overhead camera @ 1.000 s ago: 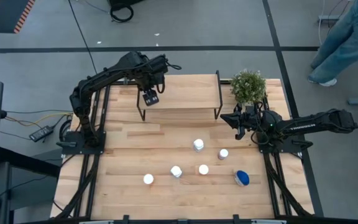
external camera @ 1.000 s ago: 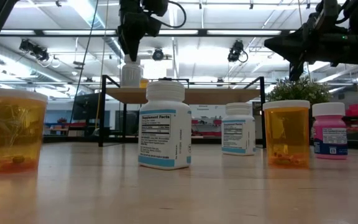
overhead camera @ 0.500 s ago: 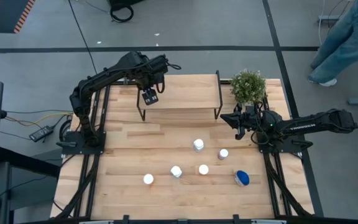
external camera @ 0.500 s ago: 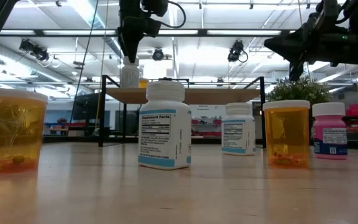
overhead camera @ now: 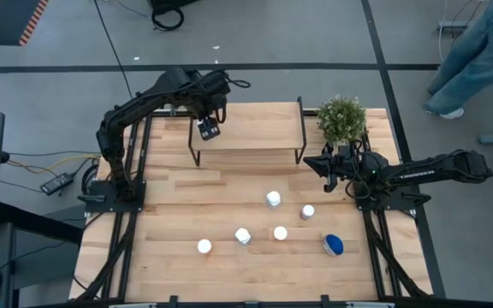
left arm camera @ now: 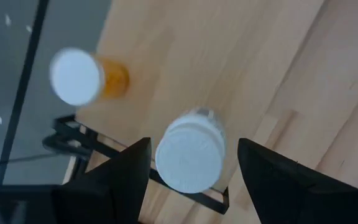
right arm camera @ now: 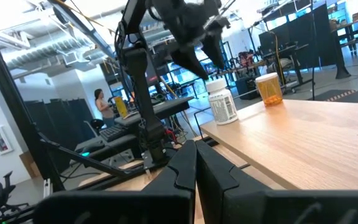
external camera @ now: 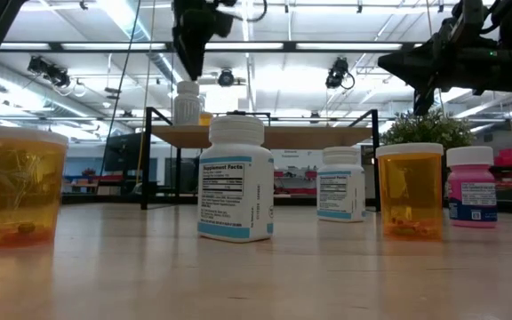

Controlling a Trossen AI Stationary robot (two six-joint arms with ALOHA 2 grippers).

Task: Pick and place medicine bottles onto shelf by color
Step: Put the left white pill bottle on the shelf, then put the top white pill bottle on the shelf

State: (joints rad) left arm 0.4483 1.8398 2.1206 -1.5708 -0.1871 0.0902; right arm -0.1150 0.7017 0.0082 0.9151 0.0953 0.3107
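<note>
Left pincer [left arm camera: 188, 180], spread wide above the white bottle [left arm camera: 189, 158] at the shelf [overhead camera: 255, 128] edge, could probably clip its cap and topple it; right pincer [right arm camera: 194, 165] looks closed.

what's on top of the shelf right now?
Two bottles near one end of the shelf: a white bottle and an orange bottle. The open left end effector hangs above the white one, hiding both from overhead.
</note>
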